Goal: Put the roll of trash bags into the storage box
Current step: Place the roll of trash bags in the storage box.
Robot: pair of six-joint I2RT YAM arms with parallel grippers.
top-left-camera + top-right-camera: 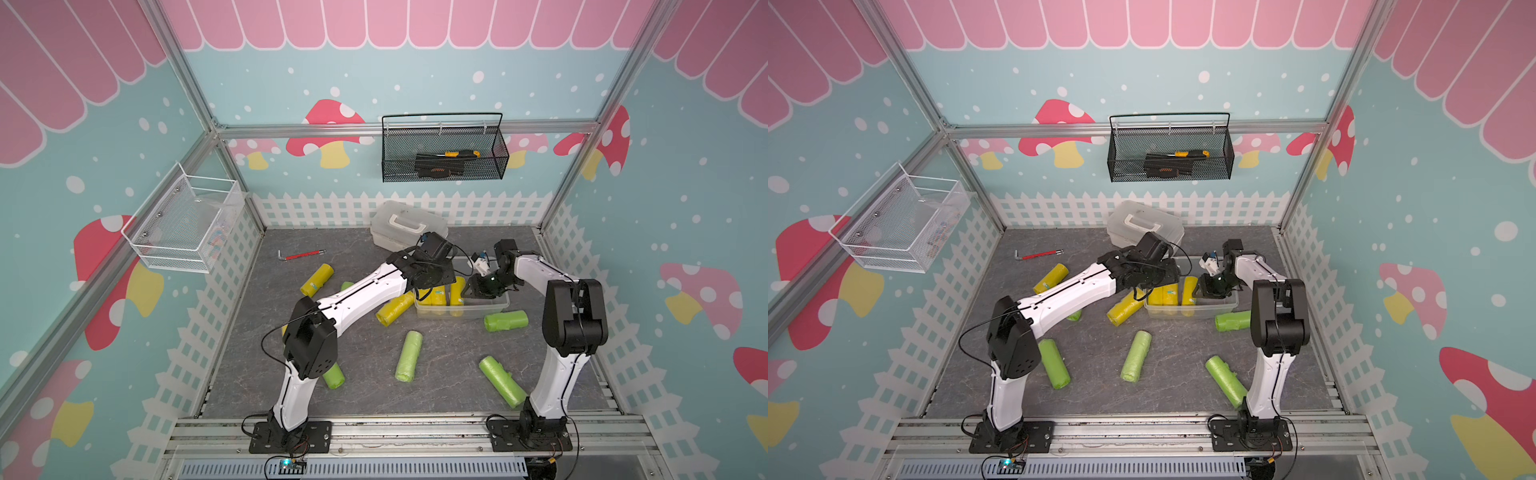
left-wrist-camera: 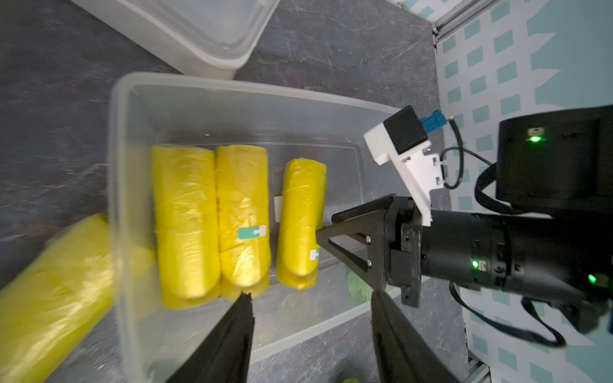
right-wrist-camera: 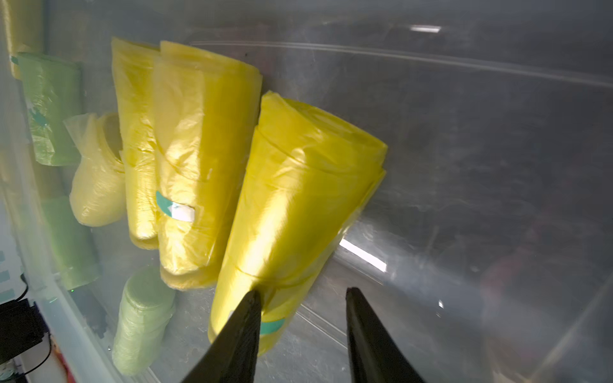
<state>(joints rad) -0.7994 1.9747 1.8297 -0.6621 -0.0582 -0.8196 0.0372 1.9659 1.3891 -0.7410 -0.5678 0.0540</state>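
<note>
Five green rolls [image 1: 409, 355] lie loose on the table; the right gripper [image 3: 300, 291], jaws apart and empty, sits inside the storage box [image 2: 114, 185], one finger against the nearest of three yellow rolls [image 3: 298, 199] there; the left gripper [image 2: 310, 295] hovers open above; two more yellow ones [image 1: 318, 280] lie outside.

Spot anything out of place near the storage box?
One yellow roll lies outside, slanted against the storage box end wall, while other yellow rolls lie inside. Green rolls are scattered across the table. Nothing looks spilled or damaged.
</note>
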